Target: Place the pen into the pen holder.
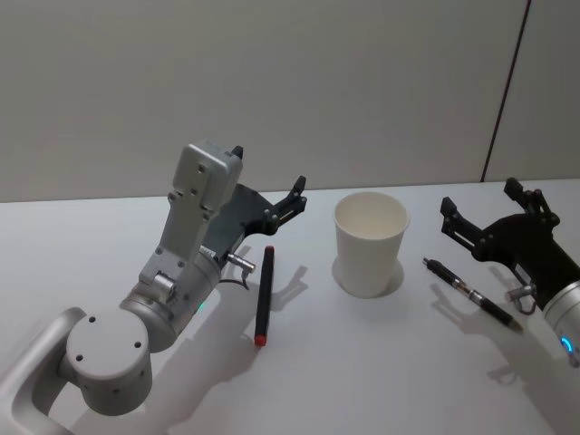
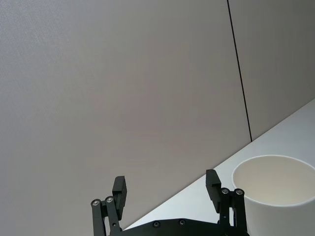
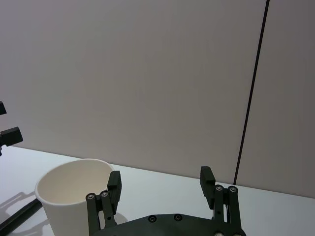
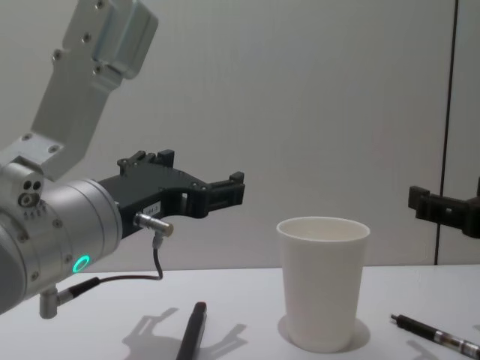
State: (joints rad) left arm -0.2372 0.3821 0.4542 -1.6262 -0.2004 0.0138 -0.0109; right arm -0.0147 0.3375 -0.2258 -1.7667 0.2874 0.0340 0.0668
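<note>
Starting closest in: got a black pen with a red end (image 1: 264, 294) lying flat on the white bench (image 1: 362, 372), just below the left hand (image 1: 268, 169) and a touch to its inner side, red end pointing back toward the robot. Not touching that hand. Over on the other side, spotted a black pen with a paler middle (image 1: 471, 293), also flat on the bench, lying at an angle, just below the right hand (image 1: 480, 197) on its inner side. No contact there either. Moving out a bit: got the left hand held up off the bench with both fingers spread wide, not pinching anything, tips aimed forward and slightly toward the middle. Same deal with the right hand, raised off the bench, fingers spread wide, not gripping anything. Next out, seeing the pen holder (image 1: 370, 245), a plain white paper cup, standing upright on the bench between the two hands, a little ahead of each and off to its inner side, mouth open with the white inside wall showing. Sits near both pens but clear of them, the red-ended one on the left hand's side and the other on the right hand's side. Furthest back, just a pale wall (image 1: 272, 82) with a thin dark vertical seam (image 1: 507, 91) beyond the right hand.
</note>
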